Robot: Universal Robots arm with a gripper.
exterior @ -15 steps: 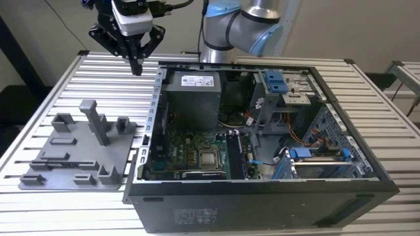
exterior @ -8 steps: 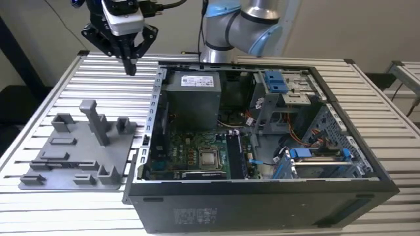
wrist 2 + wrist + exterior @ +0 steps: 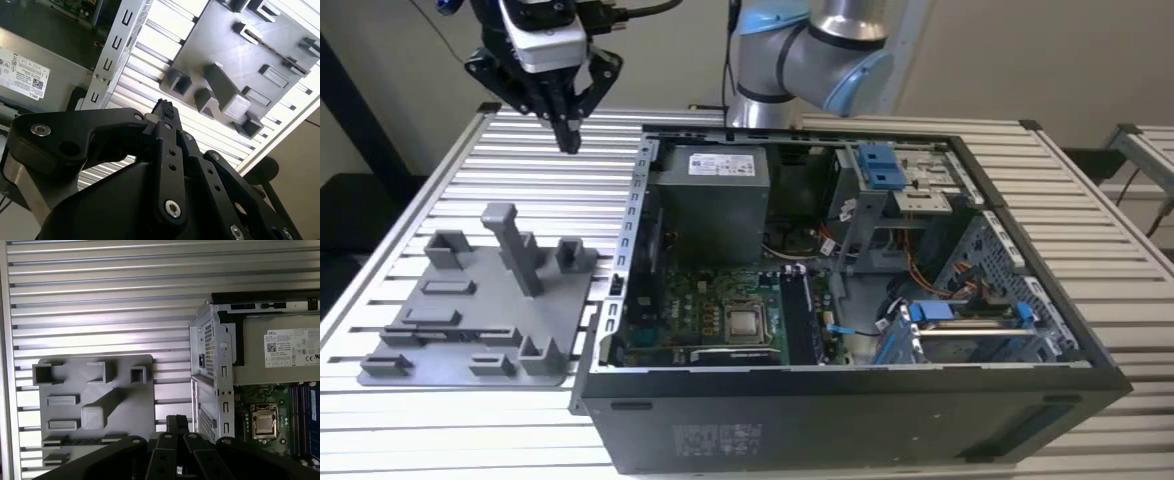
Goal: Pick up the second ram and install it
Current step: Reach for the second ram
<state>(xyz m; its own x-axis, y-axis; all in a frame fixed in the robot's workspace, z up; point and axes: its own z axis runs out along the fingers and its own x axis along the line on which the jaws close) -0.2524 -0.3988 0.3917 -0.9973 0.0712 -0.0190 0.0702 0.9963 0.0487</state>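
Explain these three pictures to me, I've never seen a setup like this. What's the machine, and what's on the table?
The machine is a robot arm rising behind an open computer case on a slatted metal table. The exterior view comes from a camera off the arm. Both wrist views come from cameras riding on the arm, looking past its gripper. Beside the case lies a grey holder tray with moulded slots and posts. Inside the case you can see the green motherboard. The gripper hangs above the table near the tray with its jaws closed, and I can see nothing held in them.
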